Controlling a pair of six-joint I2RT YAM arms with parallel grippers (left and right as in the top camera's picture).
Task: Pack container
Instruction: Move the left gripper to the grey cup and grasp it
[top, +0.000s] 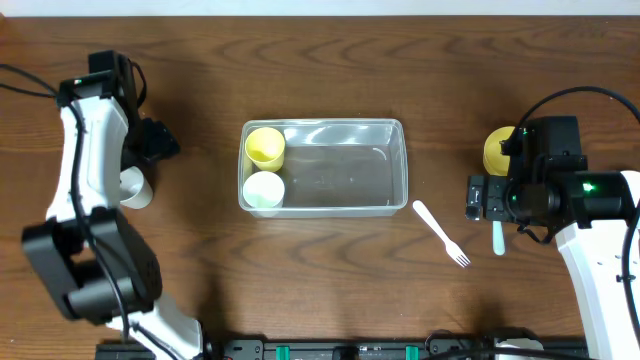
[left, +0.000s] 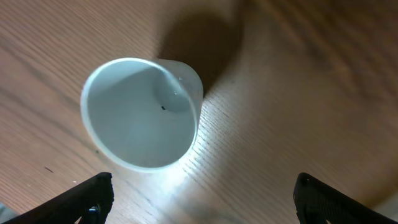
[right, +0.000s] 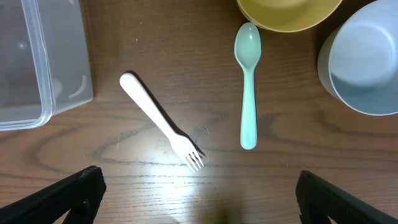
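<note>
I see the container (top: 345, 170) at the middle of the worktop (top: 330, 290), with a yellow cup (top: 265, 146) and a pale cup (top: 264, 190) standing in its left end. My left jaws are spread wide and empty over a white cup (left: 140, 112) well left of the container. My right jaws gape wide too, holding nothing, above a white fork (right: 161, 119) and a mint spoon (right: 247, 81) right of the container.
</note>
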